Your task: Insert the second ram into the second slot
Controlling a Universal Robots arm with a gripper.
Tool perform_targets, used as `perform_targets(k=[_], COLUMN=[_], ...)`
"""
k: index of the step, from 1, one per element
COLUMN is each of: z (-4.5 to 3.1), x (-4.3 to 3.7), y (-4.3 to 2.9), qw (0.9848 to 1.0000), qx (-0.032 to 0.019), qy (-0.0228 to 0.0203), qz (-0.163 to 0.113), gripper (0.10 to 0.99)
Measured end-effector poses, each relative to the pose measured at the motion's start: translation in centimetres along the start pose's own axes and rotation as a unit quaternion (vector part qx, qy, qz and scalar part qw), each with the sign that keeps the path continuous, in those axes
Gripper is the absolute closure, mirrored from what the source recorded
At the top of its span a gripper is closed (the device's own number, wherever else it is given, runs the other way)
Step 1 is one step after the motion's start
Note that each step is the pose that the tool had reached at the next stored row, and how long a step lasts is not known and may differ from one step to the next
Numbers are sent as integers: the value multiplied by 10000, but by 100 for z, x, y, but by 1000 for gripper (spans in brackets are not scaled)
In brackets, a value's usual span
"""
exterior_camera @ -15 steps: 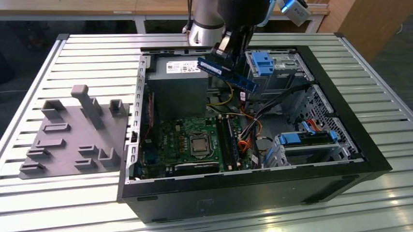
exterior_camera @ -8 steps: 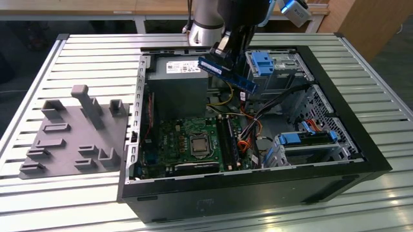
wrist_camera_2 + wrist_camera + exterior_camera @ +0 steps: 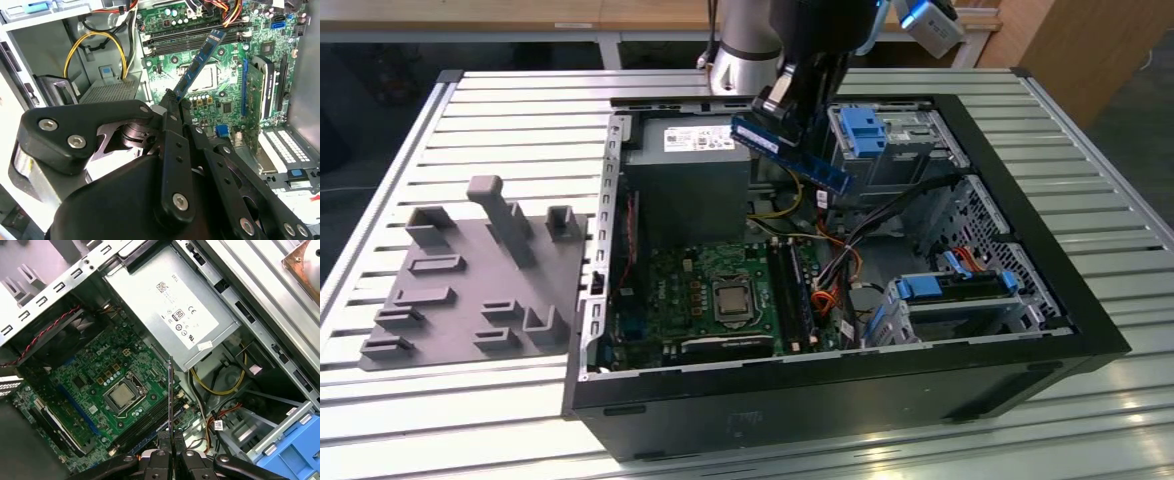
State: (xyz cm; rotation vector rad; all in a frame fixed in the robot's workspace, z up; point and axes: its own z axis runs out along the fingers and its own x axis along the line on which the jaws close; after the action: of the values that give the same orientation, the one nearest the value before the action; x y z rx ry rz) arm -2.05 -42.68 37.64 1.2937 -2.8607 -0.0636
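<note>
The second ram (image 3: 795, 155) is a long blue stick with a white label. It hangs tilted in the air above the open computer case (image 3: 1067, 300), over the power supply's edge. My gripper (image 3: 775, 104) is shut on it near its middle. In the second wrist view the ram (image 3: 201, 59) sticks out from the gripper (image 3: 173, 98) toward the motherboard. It shows edge-on in the first wrist view (image 3: 171, 390), above the gripper (image 3: 171, 441). The dark memory slots (image 3: 787, 288) (image 3: 195, 39) (image 3: 142, 426) lie beside the processor socket, well below the stick. I cannot tell which slots are filled.
The silver power supply (image 3: 687, 170) fills the case's back left corner. Blue drive-bay clips (image 3: 861, 130) (image 3: 947, 285) and loose cables (image 3: 834, 285) sit on the exterior view's right. A grey fixture plate (image 3: 467, 280) with upright pegs lies on the slatted table (image 3: 494, 110) at the left.
</note>
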Motion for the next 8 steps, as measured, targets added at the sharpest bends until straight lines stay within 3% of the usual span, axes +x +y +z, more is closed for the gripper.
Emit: perform_targets(k=[8], z=[0], x=[0], y=[0], qw=[9998], qx=[4], qy=[-7], qz=[209], gripper=[949])
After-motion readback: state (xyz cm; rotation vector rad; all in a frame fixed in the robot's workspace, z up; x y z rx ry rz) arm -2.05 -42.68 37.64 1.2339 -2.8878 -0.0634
